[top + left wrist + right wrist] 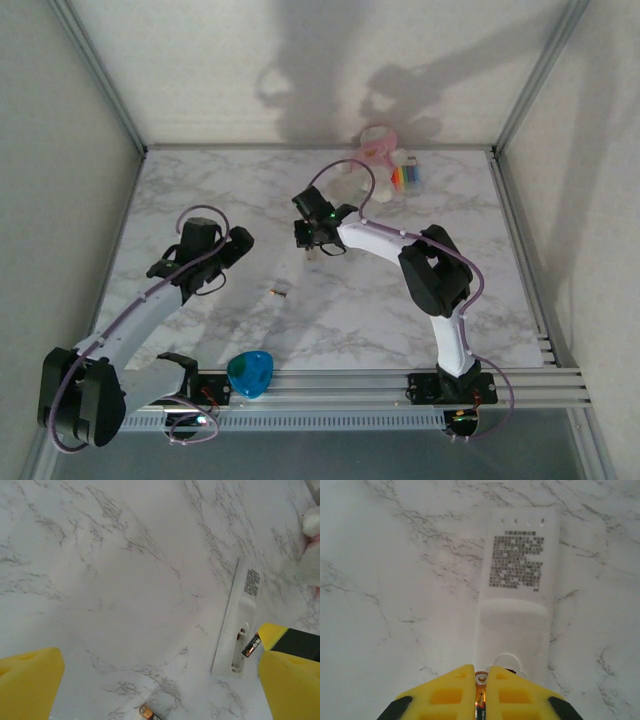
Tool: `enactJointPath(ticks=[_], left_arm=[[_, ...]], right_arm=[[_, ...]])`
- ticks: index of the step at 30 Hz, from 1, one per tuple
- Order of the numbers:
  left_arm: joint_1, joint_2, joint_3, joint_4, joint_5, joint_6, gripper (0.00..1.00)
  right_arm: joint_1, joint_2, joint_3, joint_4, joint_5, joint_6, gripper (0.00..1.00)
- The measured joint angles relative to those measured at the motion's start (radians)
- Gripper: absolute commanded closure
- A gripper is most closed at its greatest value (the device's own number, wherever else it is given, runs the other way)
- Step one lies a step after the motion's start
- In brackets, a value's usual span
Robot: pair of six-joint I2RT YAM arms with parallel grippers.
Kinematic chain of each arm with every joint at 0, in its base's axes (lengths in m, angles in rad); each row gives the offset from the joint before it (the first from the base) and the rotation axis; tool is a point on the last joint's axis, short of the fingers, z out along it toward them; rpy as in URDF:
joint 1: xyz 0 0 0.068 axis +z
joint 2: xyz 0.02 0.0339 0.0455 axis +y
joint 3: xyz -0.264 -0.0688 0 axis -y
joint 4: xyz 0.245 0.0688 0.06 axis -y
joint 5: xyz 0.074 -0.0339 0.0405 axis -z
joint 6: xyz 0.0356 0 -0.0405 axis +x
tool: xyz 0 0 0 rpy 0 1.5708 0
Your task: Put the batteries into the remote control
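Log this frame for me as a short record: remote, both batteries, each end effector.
remote control: flat on table, back up, label showing
held battery: in right end effector, at remote's end
loose battery: on table, apart from remote
left end effector: open, empty
right end effector: shut on held battery

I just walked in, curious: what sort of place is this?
Most likely a robotics lab test cell: two robot arms bolted to a rail at the edge of a marble-patterned table, white panels in a metal frame around it, and a remote control with batteries as practice items.
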Motion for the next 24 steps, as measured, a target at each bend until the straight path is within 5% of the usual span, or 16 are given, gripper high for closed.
enactJointPath(ticks=[24], left_arm=[[0.000,-0.028,-0.018,-0.005,0.003,-0.014,0.00]], right_arm=[[0.002,0.013,-0.065,0.060,0.000,0.018,0.90]])
